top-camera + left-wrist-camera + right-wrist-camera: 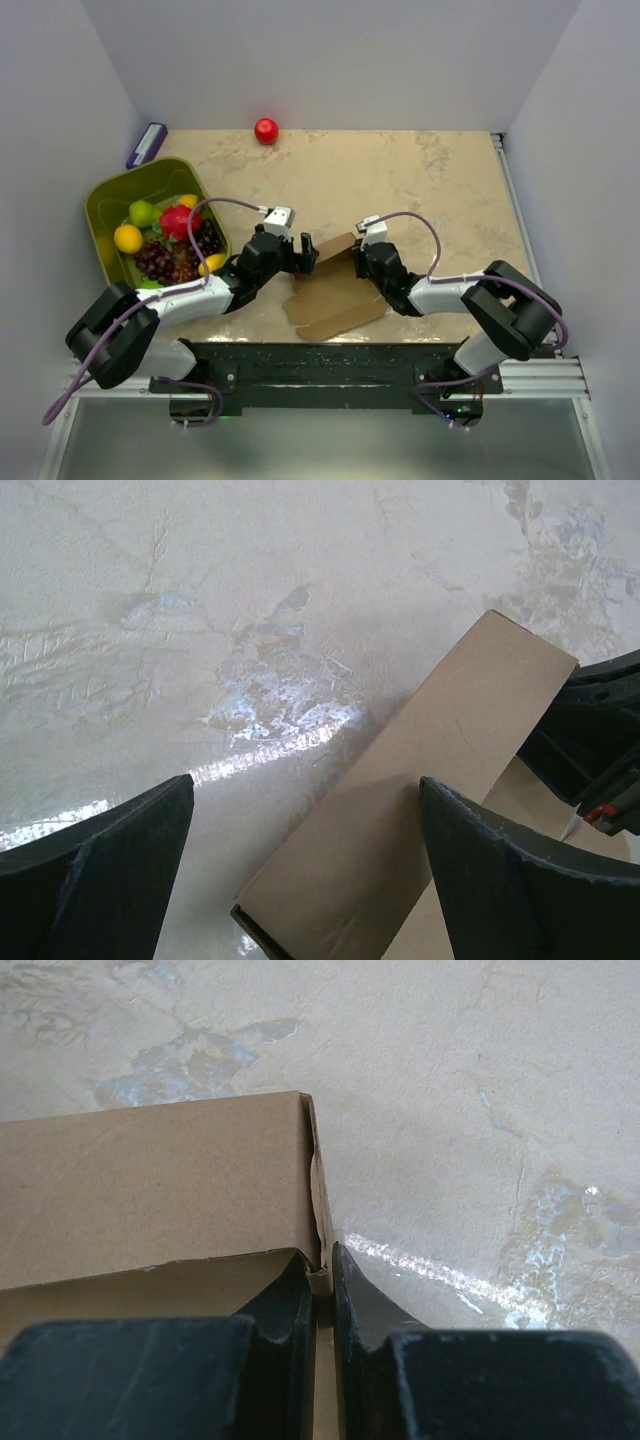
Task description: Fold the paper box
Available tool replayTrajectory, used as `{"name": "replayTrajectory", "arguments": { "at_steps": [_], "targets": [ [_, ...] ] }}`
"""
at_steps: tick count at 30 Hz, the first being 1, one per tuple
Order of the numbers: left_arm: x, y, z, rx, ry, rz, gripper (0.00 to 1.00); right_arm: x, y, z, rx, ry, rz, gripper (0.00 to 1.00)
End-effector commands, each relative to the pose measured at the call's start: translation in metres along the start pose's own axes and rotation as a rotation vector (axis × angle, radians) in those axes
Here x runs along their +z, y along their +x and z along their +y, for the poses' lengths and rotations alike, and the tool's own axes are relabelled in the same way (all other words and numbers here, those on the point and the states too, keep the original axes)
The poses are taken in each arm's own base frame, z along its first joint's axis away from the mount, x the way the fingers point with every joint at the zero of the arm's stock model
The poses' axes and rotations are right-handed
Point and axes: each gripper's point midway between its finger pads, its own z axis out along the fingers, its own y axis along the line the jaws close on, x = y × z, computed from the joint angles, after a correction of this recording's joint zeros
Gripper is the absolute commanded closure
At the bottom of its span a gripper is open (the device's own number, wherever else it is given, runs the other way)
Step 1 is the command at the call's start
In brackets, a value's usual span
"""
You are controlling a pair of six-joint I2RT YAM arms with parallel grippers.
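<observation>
The paper box [335,290] is brown cardboard, partly folded, lying near the table's front edge between my two arms. My left gripper [300,250] hovers open over its left end. In the left wrist view the raised long panel of the box [440,760] runs diagonally between my wide-apart fingers [520,880], and nothing is gripped by the left gripper [306,780]. My right gripper [362,262] is at the box's right end. In the right wrist view the right gripper [322,1260] is shut on the thin upright end wall at the corner of the box [160,1180].
An olive-green bin [105,195] full of fruit stands at the left, close to my left arm. A red apple [266,130] lies at the back edge. A blue and white object [147,144] sits at the back left corner. The right arm's black gripper [600,740] shows in the left wrist view.
</observation>
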Motion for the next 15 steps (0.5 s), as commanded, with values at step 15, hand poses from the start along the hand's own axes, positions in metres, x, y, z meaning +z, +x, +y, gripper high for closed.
{"name": "replayTrajectory", "arguments": {
  "at_steps": [15],
  "targets": [
    [0.001, 0.01, 0.001, 0.024, 0.004, 0.041, 0.02, 0.002, -0.002, -0.002, 0.095, 0.087, -0.01, 0.69]
  ]
}}
